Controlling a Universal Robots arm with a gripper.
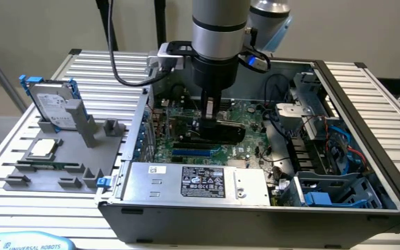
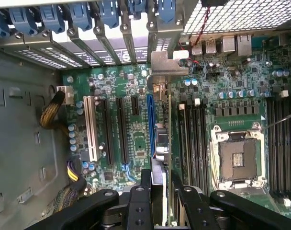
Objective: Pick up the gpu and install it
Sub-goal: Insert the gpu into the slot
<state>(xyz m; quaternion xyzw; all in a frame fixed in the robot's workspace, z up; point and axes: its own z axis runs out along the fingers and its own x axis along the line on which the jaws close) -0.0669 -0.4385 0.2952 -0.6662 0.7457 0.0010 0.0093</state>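
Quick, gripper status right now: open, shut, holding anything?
Gripper: closed on the thin flat rectangular GPU card with the silver metal bracket, held over the green motherboard.

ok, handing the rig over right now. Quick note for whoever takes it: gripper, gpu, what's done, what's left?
Gripper: shut on the gpu, card held on edge.
Where: inside the open case, over the motherboard, close beside the long blue slot; cannot tell if it touches.
Done: gpu picked up and brought into the case.
Left: install; the card is not visibly seated.
Hard drive and processor chip sit on the grey fixture outside the case.
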